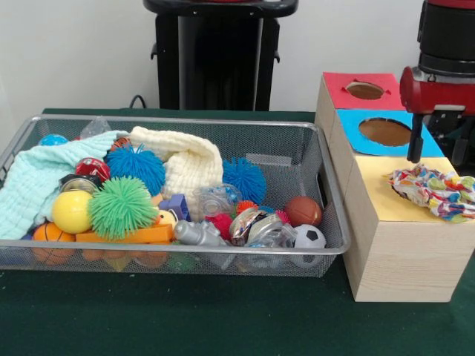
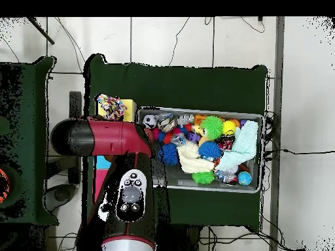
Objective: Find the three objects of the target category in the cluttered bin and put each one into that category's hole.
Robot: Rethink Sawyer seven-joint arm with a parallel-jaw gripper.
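Gripper (image 1: 415,141) to the right of blue hole (image 1: 384,132); overhead view hides it.

No readable text, labels or numbers, perhaps too small to discern

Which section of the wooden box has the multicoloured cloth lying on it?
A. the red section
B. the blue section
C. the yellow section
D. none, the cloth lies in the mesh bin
C. In the front view the multicoloured cloth lies on the yellow section of the wooden box, while the red section and the blue section show open holes.
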